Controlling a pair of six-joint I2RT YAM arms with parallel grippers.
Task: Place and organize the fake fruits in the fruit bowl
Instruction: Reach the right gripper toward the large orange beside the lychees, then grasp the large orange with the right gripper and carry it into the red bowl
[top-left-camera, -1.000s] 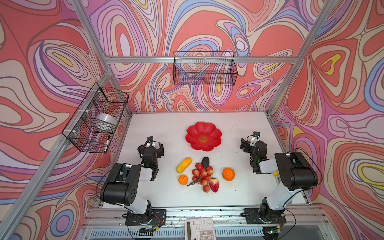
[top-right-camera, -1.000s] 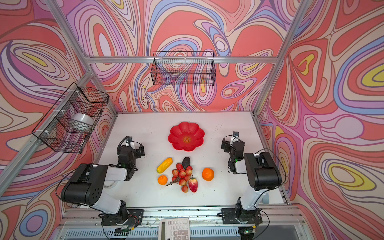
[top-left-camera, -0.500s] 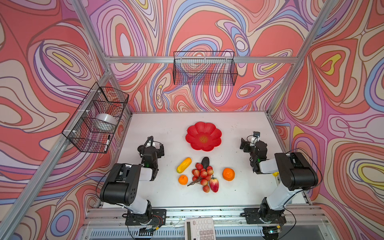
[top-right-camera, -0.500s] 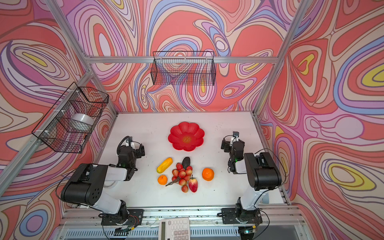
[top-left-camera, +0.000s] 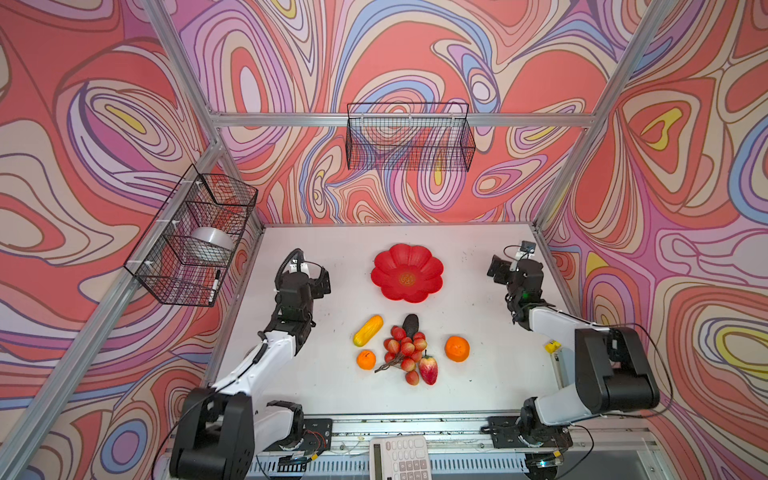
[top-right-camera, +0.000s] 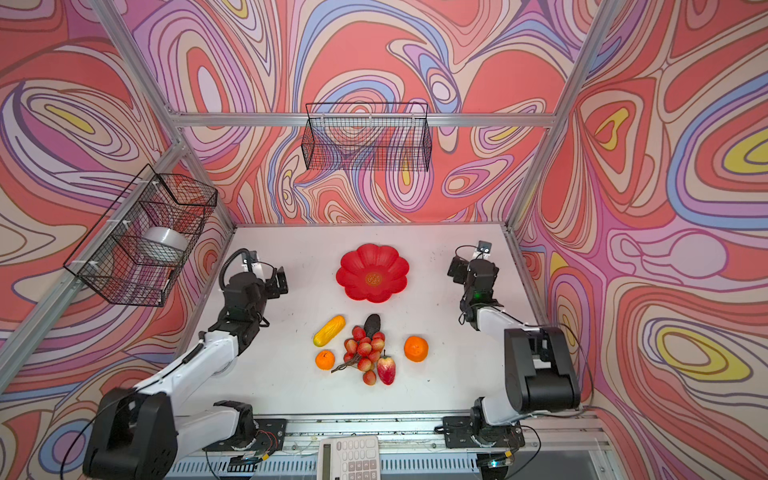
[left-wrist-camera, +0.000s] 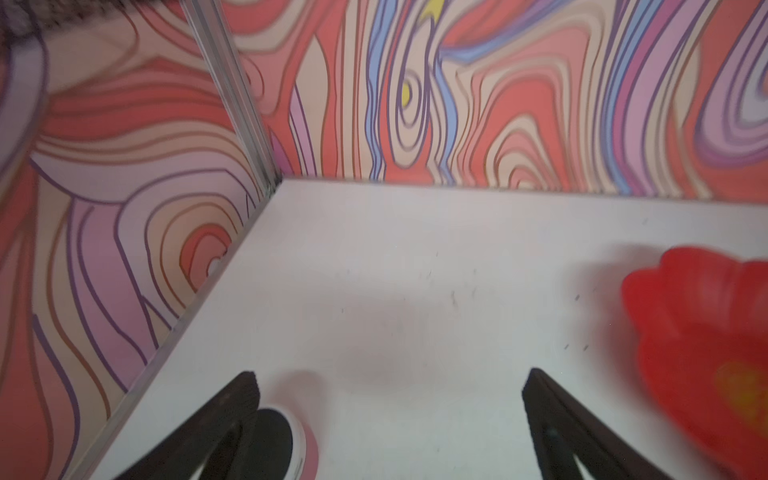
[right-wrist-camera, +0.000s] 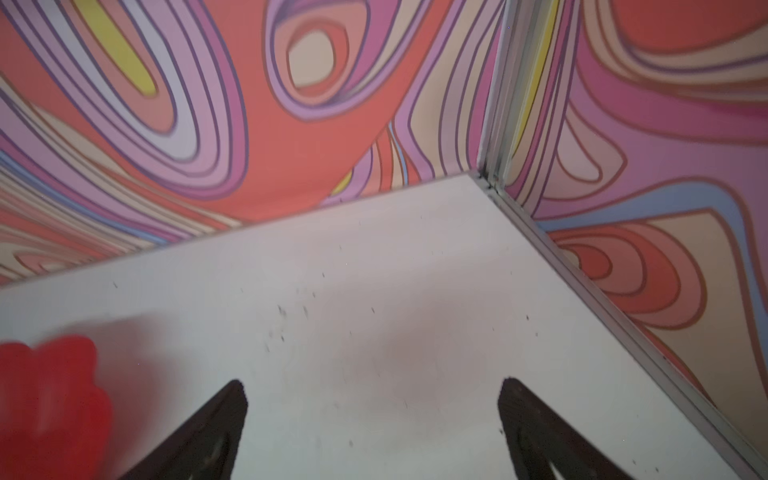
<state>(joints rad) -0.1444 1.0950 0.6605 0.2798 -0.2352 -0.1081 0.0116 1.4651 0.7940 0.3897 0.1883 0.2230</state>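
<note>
Left wrist view: fruit bowl is showing blurred, cut off at the frame edge.
Tools: left tool and right tool are gaping wide, gripping nothing; fake fruits are lying clustered on the bench, near the fruit bowl, outside it; calculator is showing cropped.

Left arm stretches raised along the desk's left edge, left gripper spread wide, empty. Right arm is folded by the right edge, right gripper spread wide, empty.
</note>
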